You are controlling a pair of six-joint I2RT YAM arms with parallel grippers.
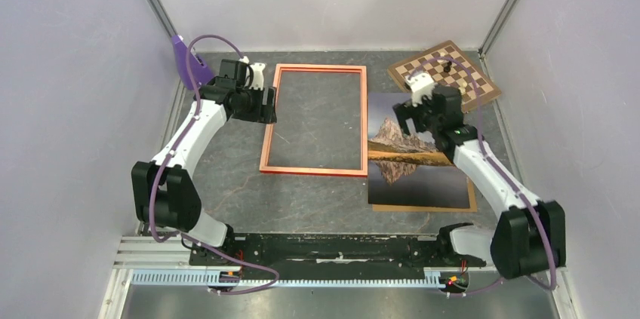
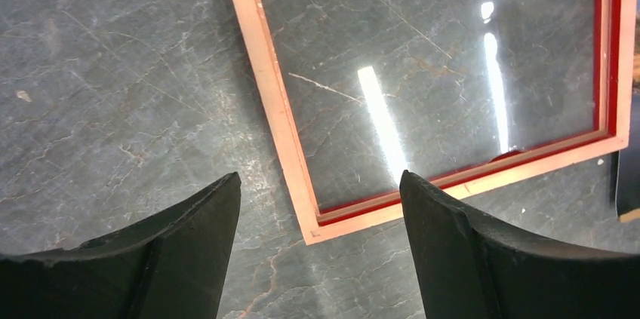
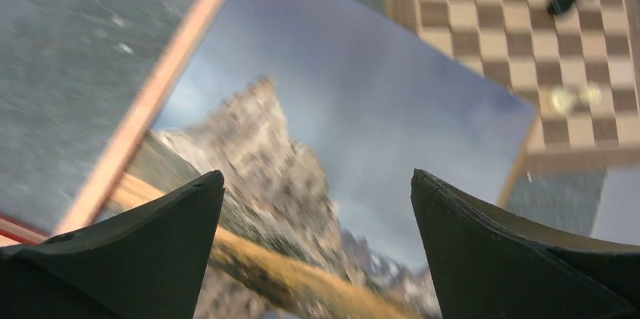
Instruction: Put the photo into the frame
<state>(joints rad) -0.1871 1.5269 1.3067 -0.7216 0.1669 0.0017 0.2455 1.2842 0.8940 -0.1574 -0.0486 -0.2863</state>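
Left end effector [image 1: 263,105] released, fingers wide, nothing between them. It sits at 10 o'clock of the frame [image 1: 321,69], by the left rail. In the wrist view a frame corner lies on the counter [image 1: 226,183] under the gap. Photo [image 1: 419,161] is flat, face up, at the frame's 3 o'clock, just beside the right rail. Right end effector [image 1: 415,111] released, above the photo's 12 o'clock end.

Top view: I see even, bright light and soft shadows.
Left wrist: glare streaks inside the frame [image 2: 278,108] (white, elongated).
Right wrist: the photo [image 3: 362,130] is blurred.
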